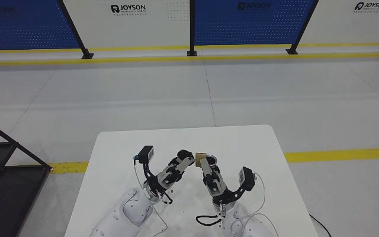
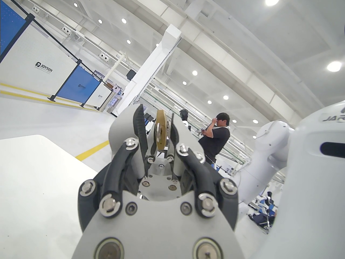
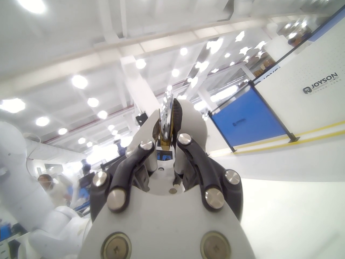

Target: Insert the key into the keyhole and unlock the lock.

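Step in hand, by my reading: key in lock, turn not confirmed.

- Left gripper (image 1: pixel 187 156) is above the table (image 1: pixel 249 142), aimed toward 2 o'clock. The silver key (image 2: pixel 161 130) sits between its jaws. They do not pinch it.
- Lock (image 1: pixel 201 156) is just beside, at its 3 o'clock.
- Right gripper (image 3: pixel 166 109) is aimed toward 11 o'clock, jaws pressed onto the lock.

Next: close left jaws on key, twist. Right arm should brace.
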You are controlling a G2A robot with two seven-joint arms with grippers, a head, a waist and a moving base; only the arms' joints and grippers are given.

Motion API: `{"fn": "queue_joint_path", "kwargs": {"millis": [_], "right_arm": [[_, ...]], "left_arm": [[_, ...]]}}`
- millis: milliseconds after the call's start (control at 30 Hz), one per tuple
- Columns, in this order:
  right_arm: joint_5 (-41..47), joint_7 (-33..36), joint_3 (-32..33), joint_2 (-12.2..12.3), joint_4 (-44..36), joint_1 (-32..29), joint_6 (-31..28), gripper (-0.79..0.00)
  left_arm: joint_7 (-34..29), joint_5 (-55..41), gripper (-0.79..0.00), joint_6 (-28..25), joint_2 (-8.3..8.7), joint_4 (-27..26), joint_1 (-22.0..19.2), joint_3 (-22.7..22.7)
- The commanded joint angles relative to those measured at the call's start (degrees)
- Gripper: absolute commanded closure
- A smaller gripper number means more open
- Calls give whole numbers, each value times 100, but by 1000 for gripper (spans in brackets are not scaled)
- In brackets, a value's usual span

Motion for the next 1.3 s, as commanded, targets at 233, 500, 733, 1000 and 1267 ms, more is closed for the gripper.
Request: {"fn": "queue_joint_path", "kwargs": {"millis": [233,500,733,1000,1267], "right_arm": [[61,21,88,-2,-9,-25,-34,0],[192,218,122,-8,-13,-29,-50,0],[255,358,142,-13,-32,-42,-82,0],[258,490,160,-18,-65,-68,-69,0],[261,592,170,-27,-78,-75,-24,0]], "left_arm": [[3,-8,-517,0,19,-33,64,-85],[-49,44,-185,0,42,-24,86,-114],[-89,87,-49,0,45,15,57,-74],[-99,118,-49,0,46,58,38,-65],[-95,193,0,0,41,98,28,-76]]}}
